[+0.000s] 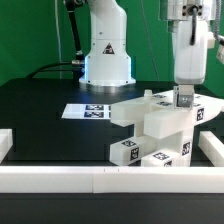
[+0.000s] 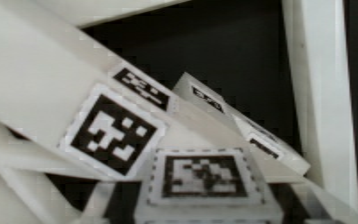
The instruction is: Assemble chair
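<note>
The chair parts [image 1: 150,128] are chunky white tagged pieces, stacked and leaning together right of the table's middle. My gripper [image 1: 184,98] comes down from above onto the top right of this cluster. In the wrist view a narrow white part with a square tag [image 2: 202,172] sits between my dark fingers [image 2: 121,198], and the gripper [image 2: 204,202] is shut on it. Other tagged slabs [image 2: 108,125] slant close beside the held part. How the pieces join underneath is hidden.
The marker board [image 1: 88,111] lies flat on the black table at the exterior view's left of the parts. White rails [image 1: 100,180] border the front and both sides. The robot base [image 1: 106,55] stands at the back.
</note>
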You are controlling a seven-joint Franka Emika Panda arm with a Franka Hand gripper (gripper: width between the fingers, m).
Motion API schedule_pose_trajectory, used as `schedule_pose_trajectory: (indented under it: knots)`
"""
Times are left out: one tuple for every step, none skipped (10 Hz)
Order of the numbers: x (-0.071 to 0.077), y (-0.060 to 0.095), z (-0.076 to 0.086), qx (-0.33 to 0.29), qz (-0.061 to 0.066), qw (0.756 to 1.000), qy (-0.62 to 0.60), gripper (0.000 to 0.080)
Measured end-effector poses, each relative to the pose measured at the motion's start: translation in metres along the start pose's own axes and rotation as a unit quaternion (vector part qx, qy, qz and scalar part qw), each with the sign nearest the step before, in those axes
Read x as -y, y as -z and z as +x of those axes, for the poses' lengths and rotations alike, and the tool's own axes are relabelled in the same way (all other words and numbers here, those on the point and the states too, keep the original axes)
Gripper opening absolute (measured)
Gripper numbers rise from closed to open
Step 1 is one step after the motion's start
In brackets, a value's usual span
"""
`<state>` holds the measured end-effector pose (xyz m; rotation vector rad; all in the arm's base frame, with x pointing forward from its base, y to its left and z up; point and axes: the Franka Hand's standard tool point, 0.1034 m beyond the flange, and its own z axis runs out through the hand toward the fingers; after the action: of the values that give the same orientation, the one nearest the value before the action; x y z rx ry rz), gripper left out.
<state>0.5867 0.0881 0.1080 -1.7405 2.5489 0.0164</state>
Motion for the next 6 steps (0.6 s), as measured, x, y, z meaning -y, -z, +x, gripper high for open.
schedule_pose_trajectory:
  knots:
    - [-0.0006, -0.0002, -0.0009, 0.001, -0.001, 1.0, -0.013, 0.0272]
    - [-0.0017, -0.001, -0.0023, 0.003, -0.002, 1.0, 0.003, 0.0427]
    - [-0.0019, -0.0012, -0.0025, 0.003, -0.002, 1.0, 0.009, 0.0427]
    - [-0.0024, -0.0016, -0.0022, 0.003, -0.003, 1.0, 0.025, 0.0558]
    - [-0.0055, -0.004, -0.0008, 0.001, -0.012, 0.999, 0.044, 0.063]
    - [-0.0061, -0.0051, -0.0004, 0.0, -0.013, 0.998, 0.064, 0.0644]
